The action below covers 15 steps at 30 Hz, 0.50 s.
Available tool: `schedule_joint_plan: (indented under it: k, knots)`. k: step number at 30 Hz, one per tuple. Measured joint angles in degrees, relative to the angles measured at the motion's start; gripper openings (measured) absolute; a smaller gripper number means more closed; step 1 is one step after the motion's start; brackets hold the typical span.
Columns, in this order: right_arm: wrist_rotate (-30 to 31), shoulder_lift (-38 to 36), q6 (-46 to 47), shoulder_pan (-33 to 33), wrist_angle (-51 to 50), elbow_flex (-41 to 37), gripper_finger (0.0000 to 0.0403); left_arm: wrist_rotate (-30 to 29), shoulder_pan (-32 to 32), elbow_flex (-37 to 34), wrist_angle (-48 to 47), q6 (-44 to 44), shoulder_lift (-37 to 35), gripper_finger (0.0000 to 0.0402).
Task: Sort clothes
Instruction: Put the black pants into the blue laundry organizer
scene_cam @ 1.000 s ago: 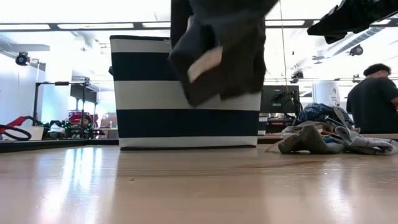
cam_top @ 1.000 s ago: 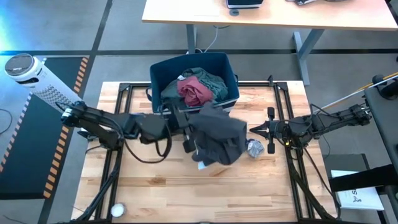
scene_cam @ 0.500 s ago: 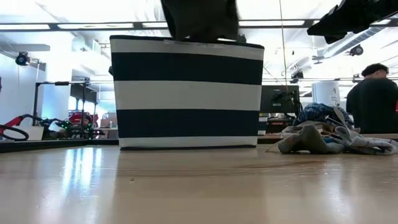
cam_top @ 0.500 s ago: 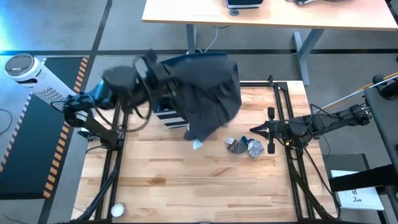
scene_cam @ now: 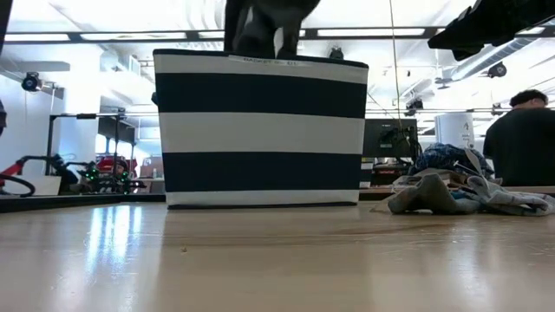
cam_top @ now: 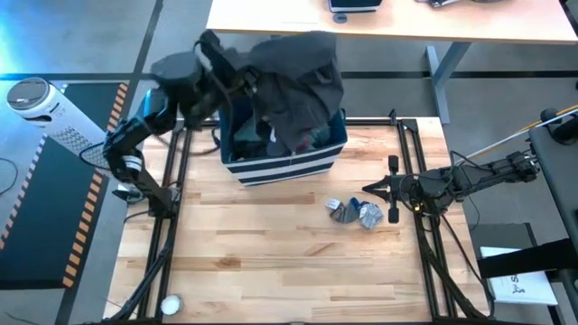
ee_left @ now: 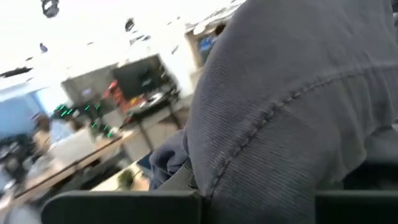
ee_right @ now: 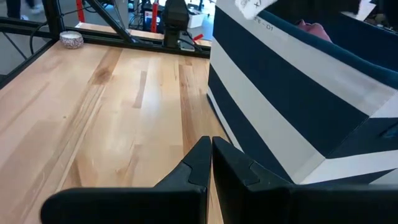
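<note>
Charcoal garment (cam_top: 293,86) draped downward over bin (cam_top: 289,167)

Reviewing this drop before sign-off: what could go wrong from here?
1. The dark charcoal garment held by the left gripper spreads wider than the bin; on release, part may drape over the rim or slide off outside.
2. The bin already holds clothes, so it may pile high.
3. The small grey and blue pieces lie on the table by the shut right gripper, unsorted.

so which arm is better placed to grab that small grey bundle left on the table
Right. The right pincer, fingers shut, sits at table level just beside the grey bundle. The left pincer is up over the striped bin, holding the charcoal garment.
</note>
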Motion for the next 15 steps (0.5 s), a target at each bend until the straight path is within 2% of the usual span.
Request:
schedule_joint_plan:
  k: [8, 15]
  knots:
    - [0.01, 0.00, -0.01, -0.01, -0.05, -0.25, 0.0000, 4.47, 8.45, -0.62, -10.05, -8.54, 3.28, 0.0012]
    - [-0.01, 0.00, -0.22, -0.01, -0.05, -0.35, 0.0000, 5.62, 9.28, -4.11, -14.87, -9.86, 7.44, 0.0012]
